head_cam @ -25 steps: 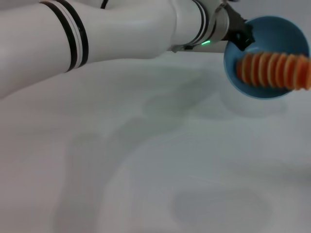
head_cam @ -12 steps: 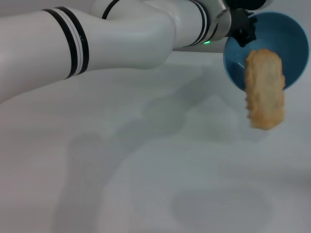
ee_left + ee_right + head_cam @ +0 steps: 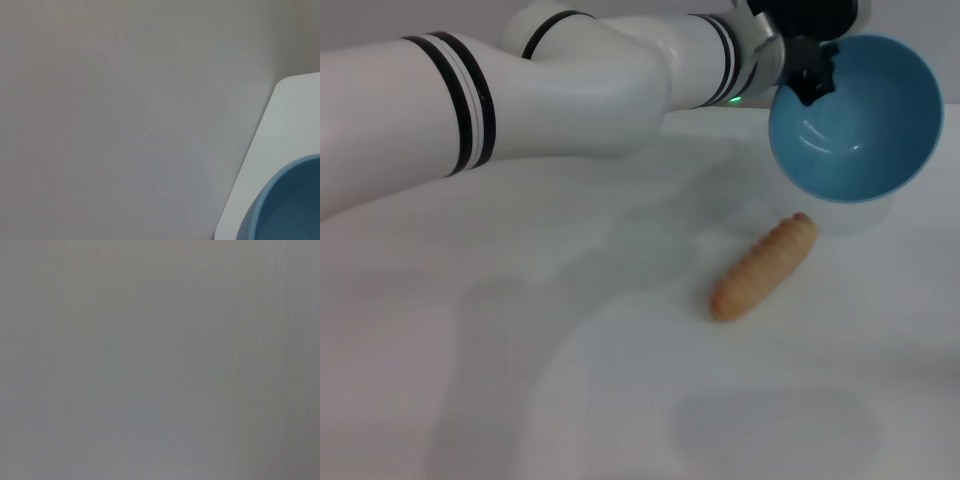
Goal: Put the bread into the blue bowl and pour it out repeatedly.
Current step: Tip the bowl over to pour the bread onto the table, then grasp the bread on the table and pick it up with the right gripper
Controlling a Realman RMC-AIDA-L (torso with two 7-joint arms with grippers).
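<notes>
In the head view my left gripper (image 3: 810,72) is shut on the left rim of the blue bowl (image 3: 855,120) and holds it above the table at the far right, tipped on its side with its empty inside facing me. The bread (image 3: 765,266) lies on the white table below the bowl, ridged top up, slanting from near left to far right. The bowl's rim also shows in the left wrist view (image 3: 280,210). My right gripper is out of view; the right wrist view shows only plain grey.
The white table (image 3: 620,380) spreads across the head view. My left arm (image 3: 520,100) reaches across the far side from left to right. The table's edge shows in the left wrist view (image 3: 250,150) against a grey wall.
The bread slid out of the tipped bowl, fell, and now lies on the table. The bowl tilted further and is empty.
</notes>
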